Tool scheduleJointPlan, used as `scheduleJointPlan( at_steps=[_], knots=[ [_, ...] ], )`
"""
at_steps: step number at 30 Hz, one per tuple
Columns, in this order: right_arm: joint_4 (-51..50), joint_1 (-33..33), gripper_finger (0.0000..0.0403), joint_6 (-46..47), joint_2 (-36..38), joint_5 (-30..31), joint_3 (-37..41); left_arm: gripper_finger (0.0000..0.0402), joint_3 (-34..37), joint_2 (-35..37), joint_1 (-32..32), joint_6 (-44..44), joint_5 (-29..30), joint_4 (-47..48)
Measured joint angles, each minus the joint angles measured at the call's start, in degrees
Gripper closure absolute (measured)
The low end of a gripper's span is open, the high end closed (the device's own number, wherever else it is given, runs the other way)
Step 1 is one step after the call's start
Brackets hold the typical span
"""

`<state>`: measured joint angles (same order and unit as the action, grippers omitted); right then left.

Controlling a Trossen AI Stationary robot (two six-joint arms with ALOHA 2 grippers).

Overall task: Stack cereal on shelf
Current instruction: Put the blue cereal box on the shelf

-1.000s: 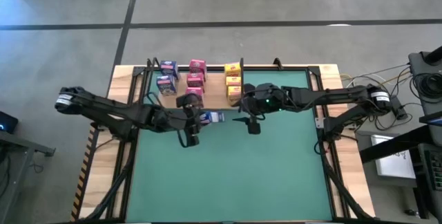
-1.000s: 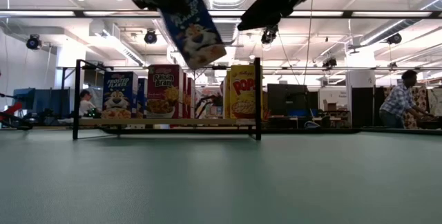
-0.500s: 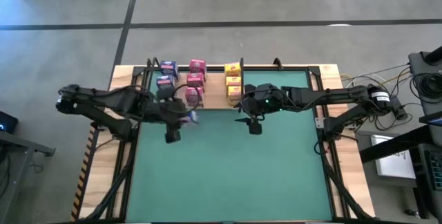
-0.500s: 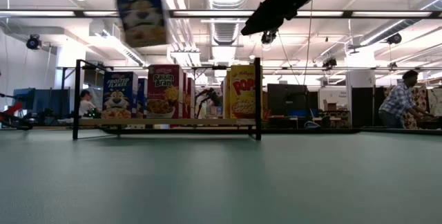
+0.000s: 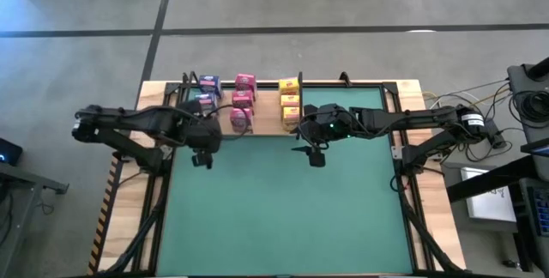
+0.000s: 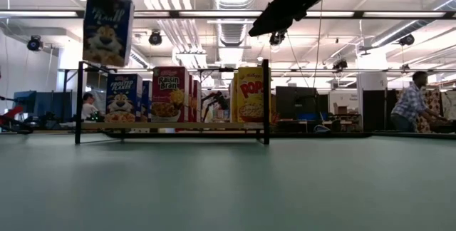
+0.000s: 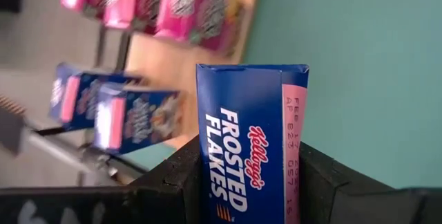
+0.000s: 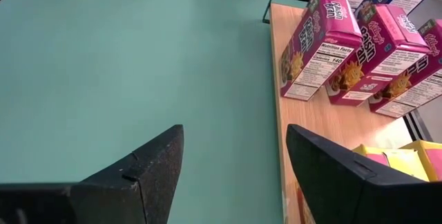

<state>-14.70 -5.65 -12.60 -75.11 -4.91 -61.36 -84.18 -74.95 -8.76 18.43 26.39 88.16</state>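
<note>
the left gripper (image 7: 252, 182) is clamped on a blue cereal box (image 6: 107, 30), held in the air at the upper left of the low view, above the shelf (image 6: 171, 126). right gripper (image 8: 231, 169) hangs spread apart and empty beside the yellow boxes.

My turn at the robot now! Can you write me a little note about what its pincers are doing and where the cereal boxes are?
Left pincer: shut on a blue Frosted Flakes box, held in the air near the shelf's left end.
Right pincer: open, empty, hovering over the green mat by the yellow boxes.
On the shelf: two blue boxes, three pink boxes, the yellow row.
Done: those rows are up.
Left: set the held blue box down beside the other blue ones, probably the last.
</note>
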Motion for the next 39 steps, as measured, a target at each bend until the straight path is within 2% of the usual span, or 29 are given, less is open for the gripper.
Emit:
scheduleJointPlan(
  at_steps=[4, 12, 19, 29, 39],
  knots=[
    [0.02, 0.00, 0.0160, -0.02, -0.02, 0.00, 0.00, 0.0261, 4.67, 0.23, 3.10, -1.19, 2.66, -1.84],
    [0.04, 0.00, 0.0156, 0.00, -0.04, 0.02, 0.00, 0.0261, 14.31, 0.36, 10.34, -9.21, 2.64, -9.99],
    [0.02, 0.00, 0.0161, 0.00, -0.07, 0.01, 0.00, 0.0261, 19.42, 0.63, 15.09, -16.09, 2.59, -15.58],
    [0.00, 0.00, 0.0154, 0.00, -0.07, 0.01, 0.00, 0.0261, 22.53, 0.64, 18.39, -23.33, 1.45, -21.17],
    [0.00, 0.00, 0.0154, 0.00, -0.07, 0.02, 0.02, 0.0261, 22.60, 0.82, 19.03, -23.97, -0.37, -20.88]
  ],
)
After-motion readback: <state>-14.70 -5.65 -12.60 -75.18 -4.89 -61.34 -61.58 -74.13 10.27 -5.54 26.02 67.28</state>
